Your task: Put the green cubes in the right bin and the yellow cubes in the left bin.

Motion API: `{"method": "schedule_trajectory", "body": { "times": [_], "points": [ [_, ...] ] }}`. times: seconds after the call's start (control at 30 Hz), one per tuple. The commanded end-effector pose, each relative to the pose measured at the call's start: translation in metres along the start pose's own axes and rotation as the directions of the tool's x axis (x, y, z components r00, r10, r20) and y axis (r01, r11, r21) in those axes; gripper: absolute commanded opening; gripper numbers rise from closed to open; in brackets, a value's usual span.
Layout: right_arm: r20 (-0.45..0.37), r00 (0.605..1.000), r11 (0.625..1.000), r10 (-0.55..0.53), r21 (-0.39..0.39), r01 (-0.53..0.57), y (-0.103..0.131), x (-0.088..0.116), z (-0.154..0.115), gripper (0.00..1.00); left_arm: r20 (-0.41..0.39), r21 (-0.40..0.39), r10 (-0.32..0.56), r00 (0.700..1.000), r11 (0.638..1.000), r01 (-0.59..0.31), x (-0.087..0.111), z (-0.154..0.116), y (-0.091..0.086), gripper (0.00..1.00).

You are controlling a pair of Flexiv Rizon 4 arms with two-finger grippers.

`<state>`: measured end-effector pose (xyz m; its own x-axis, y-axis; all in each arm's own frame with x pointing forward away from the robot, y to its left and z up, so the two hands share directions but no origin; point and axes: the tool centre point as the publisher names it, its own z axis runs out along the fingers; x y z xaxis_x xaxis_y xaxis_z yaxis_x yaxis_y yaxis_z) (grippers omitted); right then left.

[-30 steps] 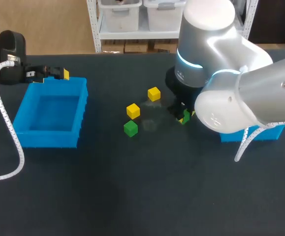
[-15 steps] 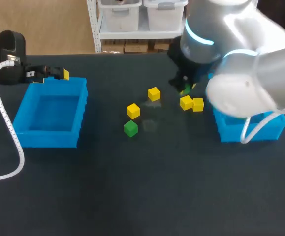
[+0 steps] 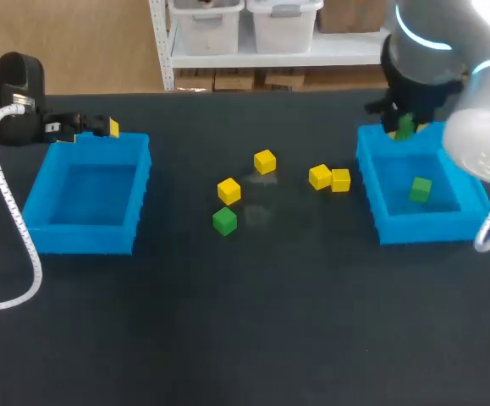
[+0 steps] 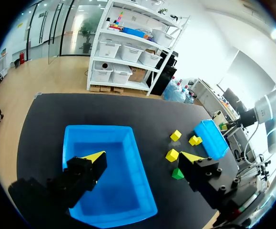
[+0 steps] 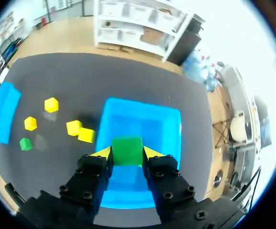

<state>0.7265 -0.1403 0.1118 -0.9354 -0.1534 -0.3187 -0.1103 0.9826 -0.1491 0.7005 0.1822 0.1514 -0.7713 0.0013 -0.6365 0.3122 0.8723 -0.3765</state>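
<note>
My right gripper [image 3: 404, 134] hangs over the far left corner of the right blue bin [image 3: 371, 190], shut on a green cube [image 3: 406, 126]. In the right wrist view that green cube [image 5: 127, 150] sits between the fingers, above the bin [image 5: 147, 121]. Another green cube [image 3: 421, 189] lies inside this bin. On the table lie a third green cube [image 3: 224, 221] and yellow cubes: two singles [image 3: 265, 161] [image 3: 228, 190] and a touching pair [image 3: 329, 178]. My left gripper [image 3: 96, 131] is open over the far rim of the empty left bin [image 3: 84, 237].
The left wrist view has the left gripper [image 4: 142, 157] wide open above the left bin [image 4: 99, 128], with the loose cubes [image 4: 172, 154] and the right bin [image 4: 210, 138] ahead. A white cable [image 3: 12, 220] runs along the left bin's outer side.
My right arm has lifted off the table's middle with the green cube and carried it right and back over the right bin, uncovering two yellow cubes. The left arm has not moved.
</note>
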Motion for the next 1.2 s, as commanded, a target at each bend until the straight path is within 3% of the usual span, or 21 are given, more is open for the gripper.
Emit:
{"method": "schedule_trajectory", "body": {
  "times": [0.03, 0.2, 0.23, 0.27, 0.3, 0.33, 0.5, 0.67, 0.97, 1.2],
  "points": [
    [0.065, 0.997, 0.999, 0.032, 0.004, -0.032, -0.008, 0.010, 0.018, 0.00, 0.005, 0.009, 0.002, 1.000, 1.000, -0.002, 0.001, 0.000, 0.002, 1.00],
    [0.025, 0.997, 0.997, 0.073, 0.014, -0.073, -0.017, 0.019, 0.037, 0.03, 0.005, 0.009, 0.002, 1.000, 1.000, -0.002, 0.001, 0.000, 0.002, 1.00],
    [0.024, 0.997, 0.997, 0.075, 0.013, -0.075, -0.017, 0.020, 0.037, 0.16, 0.005, 0.009, 0.002, 1.000, 1.000, -0.002, 0.001, 0.000, 0.002, 1.00],
    [0.023, 0.997, 0.997, 0.076, 0.014, -0.077, -0.017, 0.020, 0.037, 0.43, 0.005, 0.009, 0.002, 1.000, 1.000, -0.002, 0.001, 0.000, 0.002, 1.00],
    [0.024, 0.997, 0.997, 0.078, 0.014, -0.078, -0.017, 0.020, 0.037, 0.95, 0.005, 0.009, 0.002, 1.000, 1.000, -0.002, 0.001, 0.000, 0.002, 1.00],
    [0.030, 0.996, 0.997, 0.079, 0.013, -0.079, -0.016, 0.018, 0.035, 1.00, 0.005, 0.009, 0.002, 1.000, 1.000, -0.002, 0.001, 0.000, 0.002, 1.00],
    [0.075, 0.997, 1.000, 0.019, -0.011, -0.018, 0.000, 0.006, 0.022, 1.00, 0.005, 0.009, 0.002, 1.000, 1.000, -0.002, 0.001, 0.000, 0.002, 1.00],
    [0.144, 0.979, 0.984, -0.142, -0.089, 0.156, 0.044, -0.009, 0.000, 1.00, 0.005, 0.009, 0.002, 1.000, 1.000, -0.002, 0.001, 0.000, 0.002, 1.00],
    [0.192, 0.891, 0.875, -0.411, -0.192, 0.445, 0.138, -0.015, -0.026, 1.00, 0.005, 0.009, 0.002, 1.000, 1.000, -0.002, 0.001, 0.000, 0.002, 1.00],
    [0.168, 0.842, 0.803, -0.513, -0.253, 0.540, 0.201, -0.003, -0.015, 1.00, 0.005, 0.009, 0.002, 1.000, 1.000, -0.002, 0.001, 0.000, 0.002, 1.00]
  ]
}}
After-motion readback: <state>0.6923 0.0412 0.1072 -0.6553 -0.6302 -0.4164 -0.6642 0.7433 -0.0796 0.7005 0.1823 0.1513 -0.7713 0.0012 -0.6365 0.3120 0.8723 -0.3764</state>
